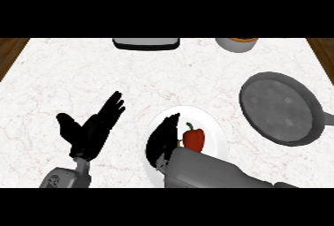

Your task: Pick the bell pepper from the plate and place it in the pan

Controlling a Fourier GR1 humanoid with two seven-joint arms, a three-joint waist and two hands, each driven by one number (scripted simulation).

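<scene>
One red bell pepper point(194, 139) stands on the single white plate point(212, 121), with the right hand point(161, 143) just beside it, fingers extended and not closed round it. The left hand point(91, 128) rests open at left, and one grey pan point(280, 108) lies at right.

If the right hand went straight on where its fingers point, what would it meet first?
Likely nothing nearby: the right hand points past the bell pepper, which stands to its right on the plate. Beyond the rim lies bare counter; height is unclear.
</scene>
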